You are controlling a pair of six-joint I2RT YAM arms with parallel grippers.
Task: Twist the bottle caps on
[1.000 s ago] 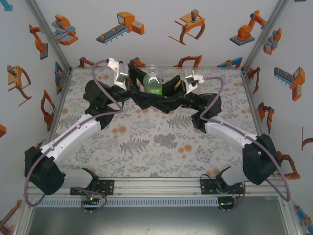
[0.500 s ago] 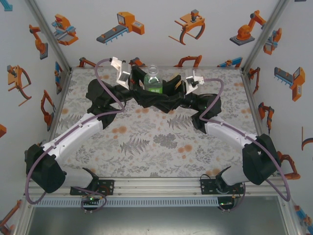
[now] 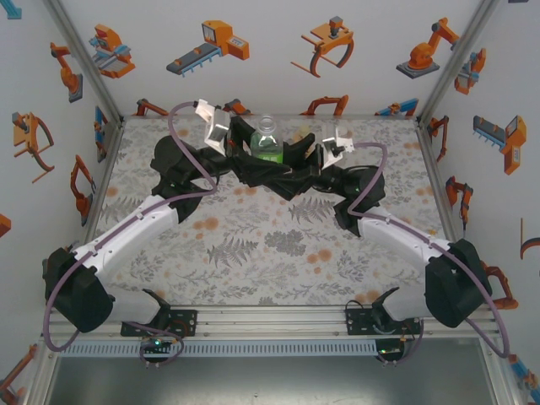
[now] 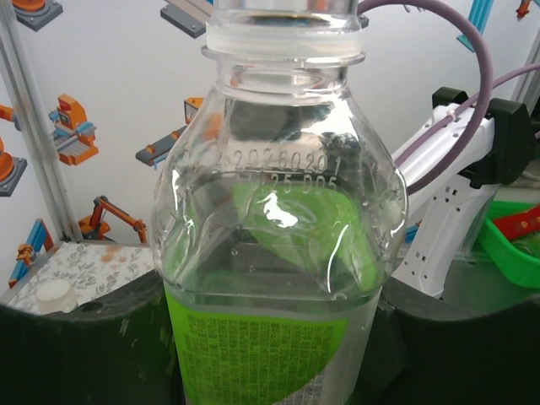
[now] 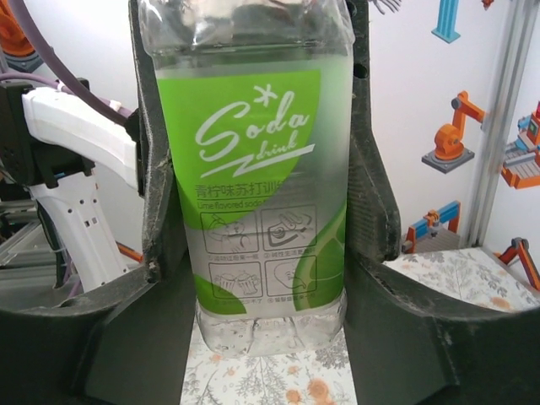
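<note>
We log clear green-labelled bottle (image 3: 267, 142) upright, counter (image 3: 253, 253) 12 o'clock. Left fingers (image 4: 84, 346) clamped on it. Right fingers (image 5: 371, 211) flank it both sides; gripping or loose, we cannot tell.

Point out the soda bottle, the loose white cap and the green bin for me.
soda bottle (image 5: 253, 194): right wrist view, on its green label.
white cap (image 4: 55, 294): left wrist view, on the cap's top, lower left.
green bin (image 4: 515, 261): left wrist view, on its outer wall, right edge.
</note>
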